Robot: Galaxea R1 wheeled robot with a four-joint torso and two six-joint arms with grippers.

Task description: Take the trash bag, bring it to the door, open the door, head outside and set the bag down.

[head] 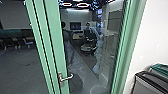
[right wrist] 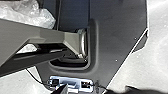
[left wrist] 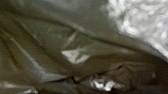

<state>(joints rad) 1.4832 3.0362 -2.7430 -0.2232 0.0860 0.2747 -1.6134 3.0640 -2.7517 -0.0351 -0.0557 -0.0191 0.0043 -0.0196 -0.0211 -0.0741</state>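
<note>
Close in front in the head view is the door, with a green frame (head: 57,40) and a metal lever handle (head: 66,78) low on it. Dark, creased, see-through plastic of the trash bag (left wrist: 50,40) lies very near the camera in the left wrist view, beside crumpled whitish plastic (left wrist: 147,22). In the right wrist view, similar pale crinkled plastic (right wrist: 40,17) shows past the robot's jointed bar. Whether either gripper holds the bag, I cannot tell.
A white wall (head: 152,37) and a grey bin-like container (head: 150,83) with a dark rim stand to the right of the door. Through or mirrored in the glass are a person (head: 88,28), an office chair (head: 88,47) and shelves. Dark grey floor (head: 20,67) stretches on the left.
</note>
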